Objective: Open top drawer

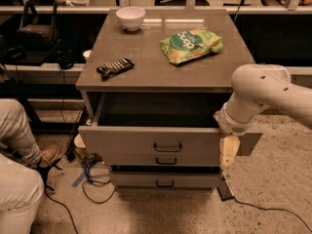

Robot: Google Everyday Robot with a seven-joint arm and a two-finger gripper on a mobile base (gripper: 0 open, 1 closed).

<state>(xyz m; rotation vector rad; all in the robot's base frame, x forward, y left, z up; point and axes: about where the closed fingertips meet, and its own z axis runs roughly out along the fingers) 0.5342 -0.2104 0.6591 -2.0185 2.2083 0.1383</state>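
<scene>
Cabinet: up and left of my claw, fills the middle of the view. My arm comes in from the right, directly above the claw, wrist pointing down.

Person: far left of the claw, legs only, low in the view.

Top drawer: pulled well out of the cabinet. Its dark box interior is exposed above and left of the claw. The front panel runs leftward from the claw, and the claw hangs in front of the panel's right end. Can't tell whether it touches the face or sits just off it.

Two shallower drawers: below and left of the claw, both look pushed in.

On the cabinet top, all well above the claw:
- green chip bag, up and slightly left
- white bowl, far up-left at the back edge
- black snack bar, up-left near the front

Drawer handle: left of the claw, about level, well apart. I'm not on it.

Claw state: can't tell how far open it is. Only a pale block shows under the wrist. No sign of anything in its grasp.

Progress, my read: task is essentially done, drawer is clearly open. Rails aren't visible, so remaining travel is unknown. What's left is at most a final bit of pull, then backing the claw clear of the panel.
</scene>
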